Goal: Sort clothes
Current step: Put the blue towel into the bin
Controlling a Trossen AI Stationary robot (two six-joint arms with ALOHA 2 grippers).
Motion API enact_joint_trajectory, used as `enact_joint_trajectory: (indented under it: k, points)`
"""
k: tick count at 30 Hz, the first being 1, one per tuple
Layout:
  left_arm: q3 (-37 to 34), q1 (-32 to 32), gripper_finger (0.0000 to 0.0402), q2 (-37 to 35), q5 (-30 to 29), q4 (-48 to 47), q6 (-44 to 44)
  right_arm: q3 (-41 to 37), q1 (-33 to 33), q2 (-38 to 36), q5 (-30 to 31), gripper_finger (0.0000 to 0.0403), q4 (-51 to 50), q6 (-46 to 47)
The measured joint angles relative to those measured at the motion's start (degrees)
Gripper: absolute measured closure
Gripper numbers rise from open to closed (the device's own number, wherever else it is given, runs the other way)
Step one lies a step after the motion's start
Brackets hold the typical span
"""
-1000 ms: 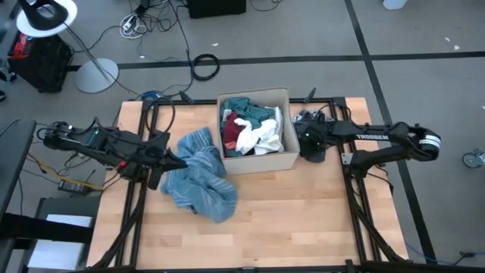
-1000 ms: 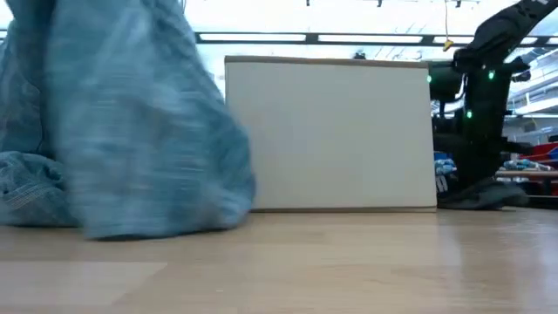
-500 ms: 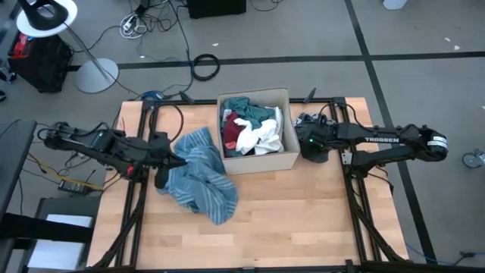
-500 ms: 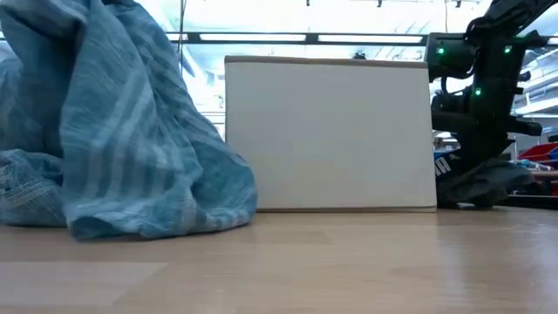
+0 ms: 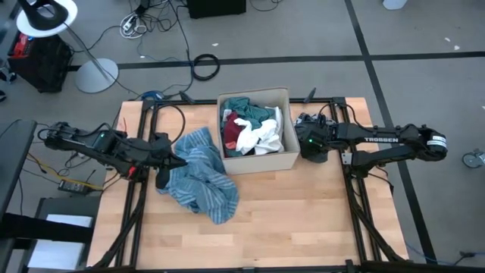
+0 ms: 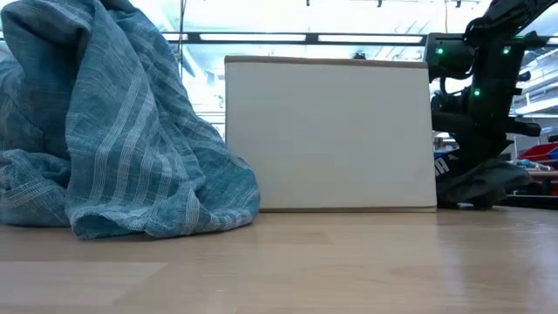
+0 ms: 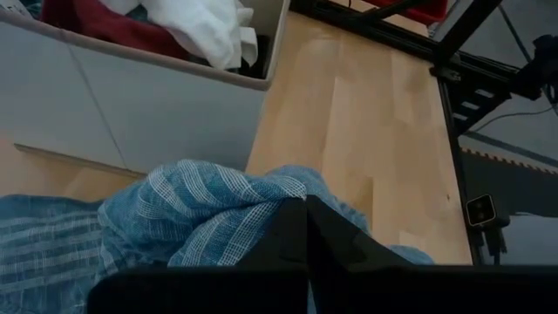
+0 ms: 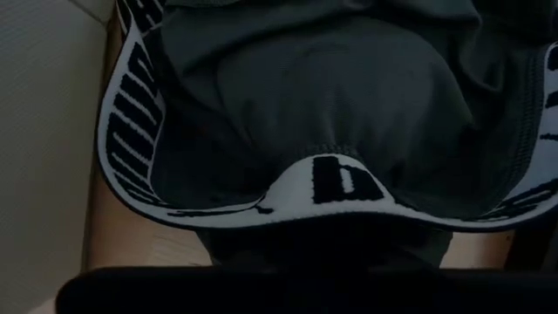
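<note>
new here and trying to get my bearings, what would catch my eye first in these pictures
First the big light blue striped cloth, heaped on the table's left half with the left gripper shut on its edge. Next the cardboard box at the back middle, stuffed with teal, red and white clothes. On the box's right, the right gripper holds up a black garment with a black-and-white waistband.

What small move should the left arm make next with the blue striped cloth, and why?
Probably lift. The left gripper is shut on the light blue striped fabric garment, which is mostly heaped on the wooden table against the tan cardboard box. Raising it first would likely free it for sorting.
</note>
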Motion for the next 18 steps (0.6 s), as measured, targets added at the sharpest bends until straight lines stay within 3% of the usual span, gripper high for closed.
enact_joint_trajectory:
  k: [18]
  points:
    - [0.0, 0.0, 0.0401, 0.0, 0.0, 0.0, -0.1, 0.0, 0.0, 0.0, 0.1, 0.037, 0.1, 0.0]
